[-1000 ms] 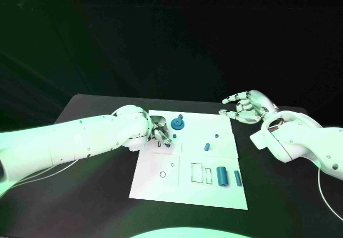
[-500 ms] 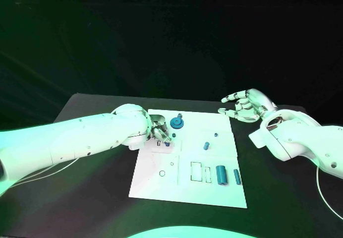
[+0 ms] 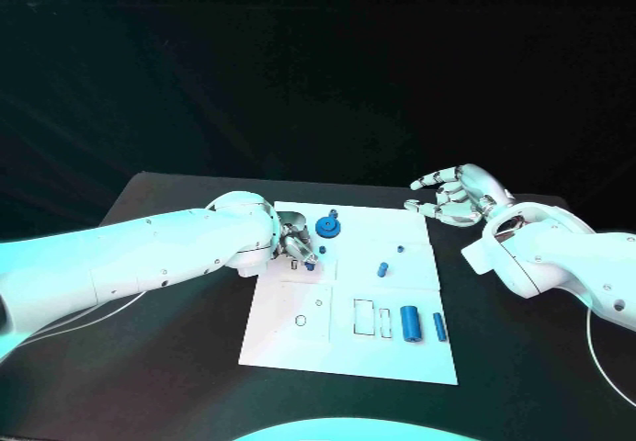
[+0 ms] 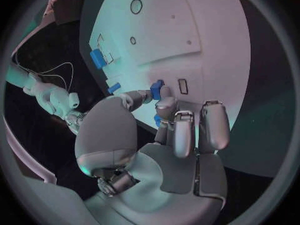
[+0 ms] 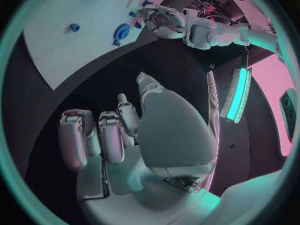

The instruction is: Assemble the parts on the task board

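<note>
Left robot hand pinching a small blue part over the board's left area; right robot hand idle.

Tabletop [image 3: 173, 197] black, board [image 3: 347, 347] white plate at centre. Left robot hand [image 3: 289, 246] sits over the board's left edge, fingertips [image 4: 164, 105] closed on a blue part [image 4: 155, 90], just beside a small rectangular slot [image 4: 182, 86]; can't tell if the part touches the board. Right robot hand [image 3: 453, 197] hangs off the board's far right corner, fingers spread, holding nothing. Other parts: round piece [image 3: 329, 228] beside the left hand, small peg [image 3: 383, 270] mid-board, two cylinders [image 3: 411, 323] near the right edge. Parts look rigid, light, smooth plastic, likely slippery; grip on flat sides, keep it square to the slot, light pressure only.
</note>
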Robot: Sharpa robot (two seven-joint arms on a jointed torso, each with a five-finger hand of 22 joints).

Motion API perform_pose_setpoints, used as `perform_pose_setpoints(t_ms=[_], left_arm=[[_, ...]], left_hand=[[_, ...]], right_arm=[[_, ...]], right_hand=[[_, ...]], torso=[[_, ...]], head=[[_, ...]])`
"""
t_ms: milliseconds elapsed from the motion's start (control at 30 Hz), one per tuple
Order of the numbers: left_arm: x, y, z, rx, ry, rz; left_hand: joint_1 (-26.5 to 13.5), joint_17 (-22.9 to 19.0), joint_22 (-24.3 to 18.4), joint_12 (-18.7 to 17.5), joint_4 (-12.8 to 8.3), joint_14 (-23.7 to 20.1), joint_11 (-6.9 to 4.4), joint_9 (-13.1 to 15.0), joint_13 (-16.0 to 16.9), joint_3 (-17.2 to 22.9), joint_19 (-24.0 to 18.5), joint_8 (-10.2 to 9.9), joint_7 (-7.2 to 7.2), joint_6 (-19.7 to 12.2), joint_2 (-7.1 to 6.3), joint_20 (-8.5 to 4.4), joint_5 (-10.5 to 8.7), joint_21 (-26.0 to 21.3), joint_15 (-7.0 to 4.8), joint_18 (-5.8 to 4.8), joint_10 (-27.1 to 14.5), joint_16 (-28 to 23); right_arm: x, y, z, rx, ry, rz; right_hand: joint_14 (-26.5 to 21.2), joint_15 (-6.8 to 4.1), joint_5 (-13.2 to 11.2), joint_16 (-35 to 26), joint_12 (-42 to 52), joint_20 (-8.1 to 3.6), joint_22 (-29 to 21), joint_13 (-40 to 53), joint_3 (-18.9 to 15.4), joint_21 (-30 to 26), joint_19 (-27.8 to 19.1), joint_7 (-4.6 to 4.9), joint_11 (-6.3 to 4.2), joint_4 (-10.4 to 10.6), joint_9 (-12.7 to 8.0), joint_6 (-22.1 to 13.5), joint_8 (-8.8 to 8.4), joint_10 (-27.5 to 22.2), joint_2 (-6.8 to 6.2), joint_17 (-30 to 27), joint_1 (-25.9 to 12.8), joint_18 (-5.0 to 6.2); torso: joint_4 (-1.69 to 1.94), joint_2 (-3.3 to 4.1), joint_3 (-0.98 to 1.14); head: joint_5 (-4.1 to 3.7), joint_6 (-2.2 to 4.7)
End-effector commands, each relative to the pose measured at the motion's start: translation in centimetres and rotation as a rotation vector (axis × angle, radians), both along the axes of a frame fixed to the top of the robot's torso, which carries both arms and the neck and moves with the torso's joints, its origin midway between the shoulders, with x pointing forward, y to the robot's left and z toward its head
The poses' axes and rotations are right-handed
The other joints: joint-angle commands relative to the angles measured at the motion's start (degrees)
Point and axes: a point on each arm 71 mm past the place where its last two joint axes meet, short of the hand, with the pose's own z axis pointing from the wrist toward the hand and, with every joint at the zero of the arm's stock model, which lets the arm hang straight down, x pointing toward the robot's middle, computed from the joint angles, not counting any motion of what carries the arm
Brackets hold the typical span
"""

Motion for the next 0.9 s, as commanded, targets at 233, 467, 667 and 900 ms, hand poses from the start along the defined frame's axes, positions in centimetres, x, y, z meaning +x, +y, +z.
perform_pose_setpoints(t_ms=[233,467,667,900], left_arm=[[-0.56,-0.35,-0.78,0.026,0.04,-0.036],[-0.59,-0.39,-0.72,0.034,0.03,-0.042],[-0.61,-0.45,-0.64,0.045,0.013,-0.047],[-0.56,-0.31,-0.58,0.06,-0.004,-0.047]], left_hand=[[3.0,15.1,0.1,-0.4,-8.5,6.0,-0.08,0.3,-0.1,6.4,0.2,-0.2,-0.44,0.4,0.34,-0.37,0.93,0.3,-0.51,-0.82,0.4,0.4],[4.0,15.1,0.3,-0.5,-9.4,6.0,-0.04,0.5,0.0,6.6,0.4,-0.3,-0.34,0.7,0.04,-0.35,1.51,0.4,-0.46,-0.86,0.6,0.4],[4.5,15.1,1.2,-0.1,-9.7,6.0,-0.08,0.5,0.6,6.7,0.9,-0.4,-0.37,1.3,-0.3,-0.35,2.49,0.8,-0.48,-1.03,1.2,0.4],[4.6,15.1,2.1,0.2,-9.7,6.0,-0.19,0.5,1.1,6.7,1.5,-0.5,-0.47,1.9,-0.55,-0.43,4.35,1.2,-0.58,-1.21,1.8,0.4]], right_arm=[[-0.09,0.16,-0.04,0.0,-0.002,0.019],[-0.1,0.15,-0.07,0.002,0.0,0.018],[-0.11,0.16,-0.08,0.004,0.001,0.018],[-0.11,0.16,-0.09,0.004,0.001,0.017]], right_hand=[[4.8,-0.44,0.2,-0.4,0.0,-0.34,11.6,0.7,0.4,-0.3,3.0,-0.04,-0.32,-0.1,-0.1,0.3,0.41,0.1,0.0,10.9,-0.5,0.58],[4.8,-0.44,0.2,-0.4,0.1,-0.35,11.5,0.7,0.4,-0.4,3.0,-0.04,-0.32,-0.1,-0.1,0.3,0.42,0.1,0.02,10.9,-0.6,0.58],[4.8,-0.44,0.2,-0.4,0.1,-0.35,11.6,0.8,0.4,-0.3,3.0,-0.04,-0.32,-0.1,-0.1,0.3,0.42,0.1,0.06,10.9,-0.7,0.57],[4.8,-0.44,0.2,-0.4,0.1,-0.35,11.6,0.8,0.4,-0.3,3.0,-0.04,-0.32,-0.1,-0.1,0.3,0.42,0.1,0.06,10.9,-0.7,0.57]], torso=[[-0.01,0.0,0.0],[0.0,0.02,0.01],[0.03,0.04,0.0],[0.01,0.01,0.0]], head=[[0.01,0.05],[-0.03,0.02],[-0.03,0.05],[-0.09,0.02]])
